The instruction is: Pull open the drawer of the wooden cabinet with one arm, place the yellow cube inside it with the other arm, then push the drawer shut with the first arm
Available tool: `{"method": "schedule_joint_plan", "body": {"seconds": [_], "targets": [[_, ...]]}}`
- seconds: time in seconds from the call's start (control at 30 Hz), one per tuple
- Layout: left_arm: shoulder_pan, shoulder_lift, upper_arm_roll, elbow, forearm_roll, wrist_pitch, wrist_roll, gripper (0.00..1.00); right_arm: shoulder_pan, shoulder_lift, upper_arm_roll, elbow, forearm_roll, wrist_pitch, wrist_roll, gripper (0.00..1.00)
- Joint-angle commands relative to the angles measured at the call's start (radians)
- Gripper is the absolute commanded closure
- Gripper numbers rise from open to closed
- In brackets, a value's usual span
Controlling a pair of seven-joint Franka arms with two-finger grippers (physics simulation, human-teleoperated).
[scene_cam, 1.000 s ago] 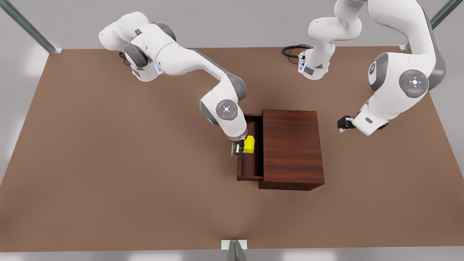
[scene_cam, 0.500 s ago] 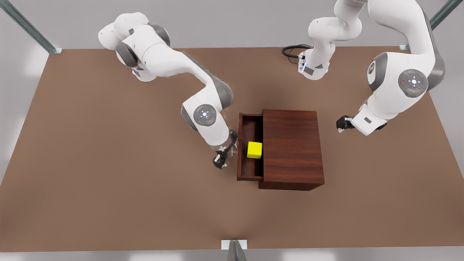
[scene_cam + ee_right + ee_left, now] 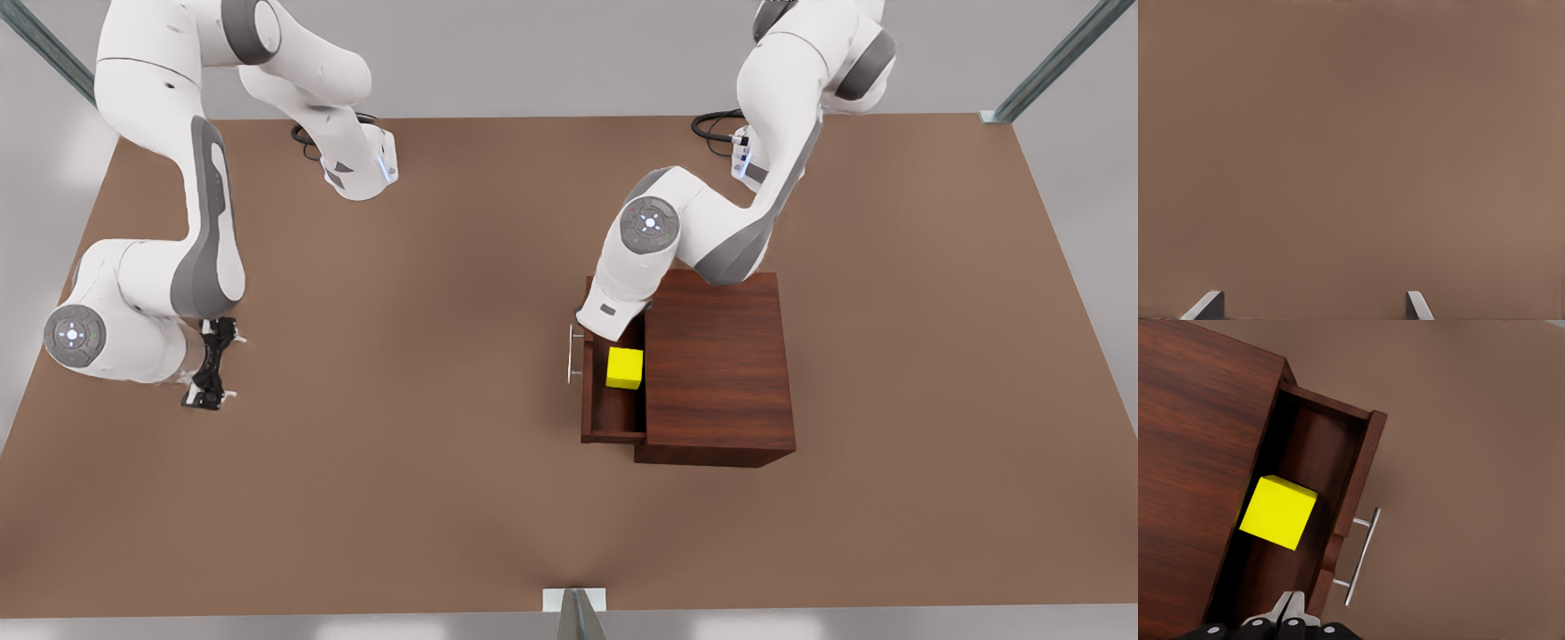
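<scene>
While the yellow cube (image 3: 625, 368) sat inside the drawer (image 3: 613, 418), which stood pulled out of the wooden cabinet (image 3: 717, 364), the left gripper (image 3: 1291, 611) hung with its fingers pressed together over the drawer's end nearest the arm bases. From those jaws the silver bar handle (image 3: 1361, 556) lay just to the outer side, its long axis running along the drawer front. The right gripper (image 3: 1315, 305), fingers apart, waited well away over the bare table (image 3: 400, 498). The left arm was plainly nearer for the closing push.
</scene>
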Motion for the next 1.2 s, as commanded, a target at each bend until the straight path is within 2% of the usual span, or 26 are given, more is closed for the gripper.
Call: {"method": "schedule_joint_plan", "body": {"seconds": [0.0, 0.07, 0.13, 0.37, 0.6, 0.87, 1.17], "targets": [[-0.038, 0.034, 0.002, 0.002, 0.063, 0.17, -1.333, 0.98, -0.004, -0.01, 0.0, -0.008, -0.011, 0.016, -1.537, 0.0], [-0.061, 0.077, 0.002, 0.002, 0.068, 0.296, -1.429, 0.98, 0.0, -0.005, 0.003, -0.008, -0.009, 0.015, -1.534, 0.0], [-0.081, 0.112, 0.003, 0.019, 0.094, 0.337, -1.456, 0.98, 0.001, 0.009, 0.005, -0.008, -0.012, 0.015, -1.53, 0.0], [-0.165, 0.192, 0.005, 0.041, 0.26, 0.328, -1.515, 0.98, 0.001, 0.016, 0.008, -0.008, -0.012, 0.015, -1.508, 0.0], [-0.185, 0.269, 0.022, 0.027, 0.305, 0.322, -1.506, 0.98, 0.003, 0.016, 0.008, -0.008, -0.012, 0.015, -1.507, 0.0], [-0.183, 0.252, 0.048, 0.027, 0.35, 0.129, -1.365, 0.98, 0.003, 0.016, 0.008, -0.008, -0.009, 0.015, -1.501, 0.0], [-0.182, 0.242, 0.134, 0.027, 0.347, 0.029, -1.291, 0.98, 0.003, 0.016, 0.008, -0.008, -0.011, 0.015, -1.496, 0.0]]}}
